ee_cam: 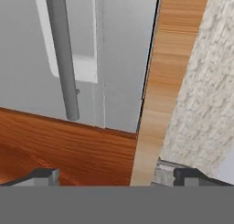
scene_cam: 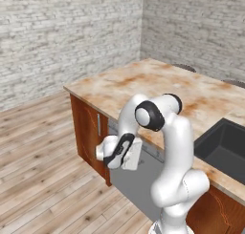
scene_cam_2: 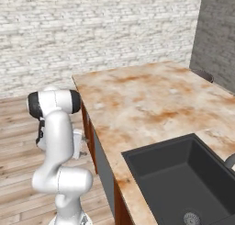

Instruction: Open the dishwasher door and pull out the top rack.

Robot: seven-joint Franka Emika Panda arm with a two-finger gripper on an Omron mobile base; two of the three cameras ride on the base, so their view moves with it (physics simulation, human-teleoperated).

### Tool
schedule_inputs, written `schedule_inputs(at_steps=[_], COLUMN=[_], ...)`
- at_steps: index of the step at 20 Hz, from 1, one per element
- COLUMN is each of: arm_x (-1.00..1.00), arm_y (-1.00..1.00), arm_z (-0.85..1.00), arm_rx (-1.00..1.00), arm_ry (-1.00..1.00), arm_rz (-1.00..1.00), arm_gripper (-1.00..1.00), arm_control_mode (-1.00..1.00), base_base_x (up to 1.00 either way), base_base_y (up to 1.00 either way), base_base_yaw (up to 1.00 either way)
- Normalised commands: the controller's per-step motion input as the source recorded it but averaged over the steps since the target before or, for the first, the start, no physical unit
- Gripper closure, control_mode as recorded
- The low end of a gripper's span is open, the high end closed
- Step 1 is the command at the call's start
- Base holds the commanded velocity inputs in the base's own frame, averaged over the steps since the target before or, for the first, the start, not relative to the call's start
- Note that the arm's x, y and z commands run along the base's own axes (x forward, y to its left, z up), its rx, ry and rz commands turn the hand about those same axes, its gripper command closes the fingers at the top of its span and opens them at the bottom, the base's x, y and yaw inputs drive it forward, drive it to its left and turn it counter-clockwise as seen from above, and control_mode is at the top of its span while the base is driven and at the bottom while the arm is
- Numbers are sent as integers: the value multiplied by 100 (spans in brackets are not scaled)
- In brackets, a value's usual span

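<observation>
Nearest, gripper: the gripper [ee_cam: 114,176] has its two dark tips well apart, released, nothing between them; it hangs just in front of the dishwasher door, near the end of the bar handle.
Bar handle: the bar handle [ee_cam: 62,54] is a grey rod standing off the dishwasher door, beyond the tips and to one side of their gap.
Dishwasher door: the dishwasher door [scene_cam: 136,180] is a flat grey panel under the counter [scene_cam: 158,87], shut as far as I can judge, beside the reddish-brown cabinet [scene_cam: 88,130].
Step in hand: reaching for the handle; to do it well, I judge the tips should straddle the rod away from its end, then close before pulling out and down.
Top rack: presumably behind the dishwasher door, hidden.
Sink: the dark sink [scene_cam_2: 181,178] lies in the counter, beyond the dishwasher door.
Writing: none readable; no brand or label can be made out.
</observation>
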Motion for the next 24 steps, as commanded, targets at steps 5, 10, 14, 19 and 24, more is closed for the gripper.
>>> schedule_inputs(at_steps=[5,10,14,19,24], arm_x=[1,3,31,52,34], arm_y=[-22,-21,-15,-3,0], arm_z=[-40,-33,-6,0,-6], arm_rx=[-5,-13,-9,-6,-2], arm_ry=[-18,-17,-9,0,0], arm_rz=[-6,13,19,11,0], arm_gripper=[-100,-100,-100,-100,-100], arm_control_mode=[-100,-100,-100,-100,-100], base_base_x=[0,0,0,0,0], base_base_y=[0,0,0,0,0], base_base_yaw=[0,0,0,0,0])
